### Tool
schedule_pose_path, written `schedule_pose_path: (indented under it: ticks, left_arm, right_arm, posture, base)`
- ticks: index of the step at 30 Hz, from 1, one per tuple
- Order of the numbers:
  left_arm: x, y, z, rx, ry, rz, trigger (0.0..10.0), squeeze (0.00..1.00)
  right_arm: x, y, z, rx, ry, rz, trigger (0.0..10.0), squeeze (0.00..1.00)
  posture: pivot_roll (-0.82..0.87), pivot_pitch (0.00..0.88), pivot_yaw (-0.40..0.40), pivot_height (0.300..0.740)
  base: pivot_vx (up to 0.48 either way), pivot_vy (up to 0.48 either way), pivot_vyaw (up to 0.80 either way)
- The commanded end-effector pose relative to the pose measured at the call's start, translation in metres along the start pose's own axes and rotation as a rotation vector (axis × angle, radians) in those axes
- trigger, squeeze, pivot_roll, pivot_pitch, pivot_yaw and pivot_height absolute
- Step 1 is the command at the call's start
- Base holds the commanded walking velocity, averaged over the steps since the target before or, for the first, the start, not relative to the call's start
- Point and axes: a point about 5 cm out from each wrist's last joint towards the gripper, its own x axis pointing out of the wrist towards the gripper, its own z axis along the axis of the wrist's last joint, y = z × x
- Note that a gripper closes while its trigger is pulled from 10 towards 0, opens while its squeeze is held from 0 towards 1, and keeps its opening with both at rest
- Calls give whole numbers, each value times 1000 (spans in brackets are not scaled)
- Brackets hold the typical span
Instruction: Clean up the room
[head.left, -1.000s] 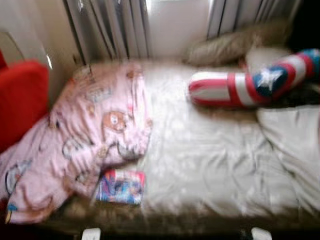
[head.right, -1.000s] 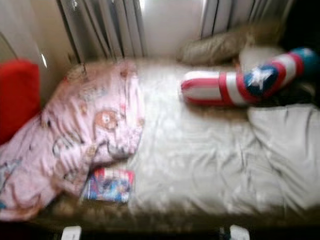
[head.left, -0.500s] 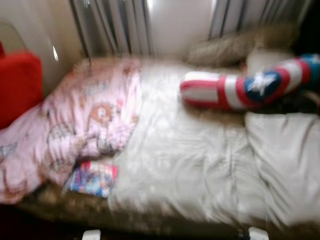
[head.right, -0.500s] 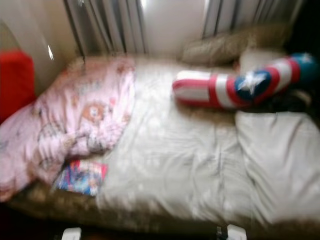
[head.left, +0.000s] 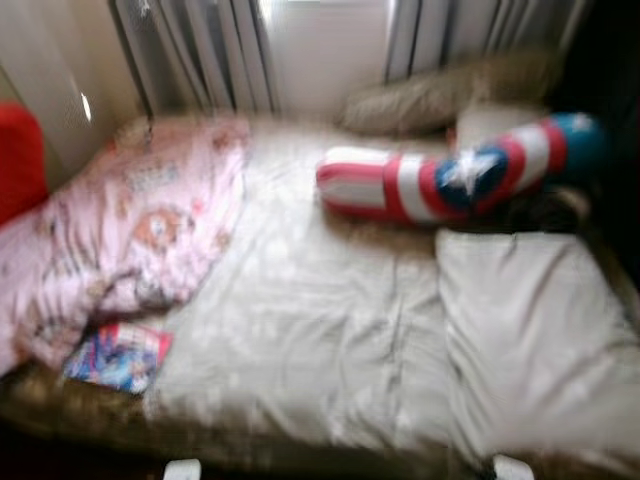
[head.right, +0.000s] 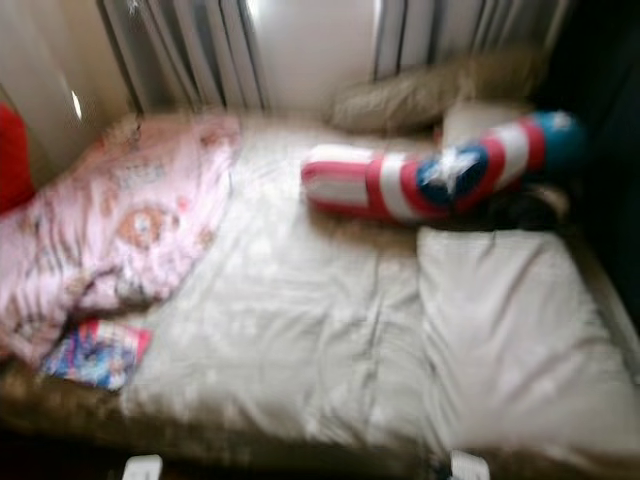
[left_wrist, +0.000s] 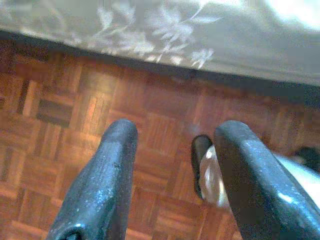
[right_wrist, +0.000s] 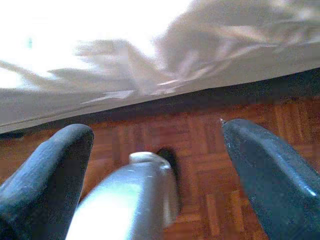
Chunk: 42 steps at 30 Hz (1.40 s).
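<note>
Bed (head.left: 330, 350) things lie far ahead of both sets of fingers, which hang high above the wood floor (left_wrist: 75, 115) at the bed's near edge. The left gripper (left_wrist: 172, 185) has its fingers apart with nothing between them, pointing down at the floor beside the bed's hanging flowered cover (left_wrist: 165, 30). The right gripper (right_wrist: 160, 170) also has its fingers wide apart and empty, close to the pale sheet edge (right_wrist: 150, 75). Up on the bed, a pink blanket (head.left: 120, 240) is bunched on the left gripper's side, and a small colourful book (head.left: 118, 356) sits just beside its near edge. A red, white and blue star pillow (head.left: 450, 180) lies farther back, toward the right gripper's side. A white pillow (head.left: 530, 330) lies nearer, close in front of the star pillow. The head views are blurry.
</note>
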Motion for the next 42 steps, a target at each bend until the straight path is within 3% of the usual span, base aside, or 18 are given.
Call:
schedule_pose_path:
  ticks: [1,15,23,42]
  left_arm:
    - [-1,-3,-6,-7,22,-5,10000,0]
    - [-2,-2,-9,-20,35,3,10000,0]
    - [-2,-1,-9,-26,38,8,10000,0]
    - [-1,-12,-7,-64,15,1,10000,0]
  right_arm:
    - [-1,-6,-2,10,5,-22,10000,0]
    - [-1,-5,-3,22,19,-28,10000,0]
    - [0,-1,-1,11,3,-14,10000,0]
    - [1,-3,6,-28,-23,-5,10000,0]
  posture:
    - [-14,0,73,740]
    - [-15,0,71,740]
    - [-13,0,68,740]
    - [-35,0,42,740]
  base:
    - [0,-480,0]
    - [0,-451,-143]
    - [0,0,-670]
    - [0,0,0]
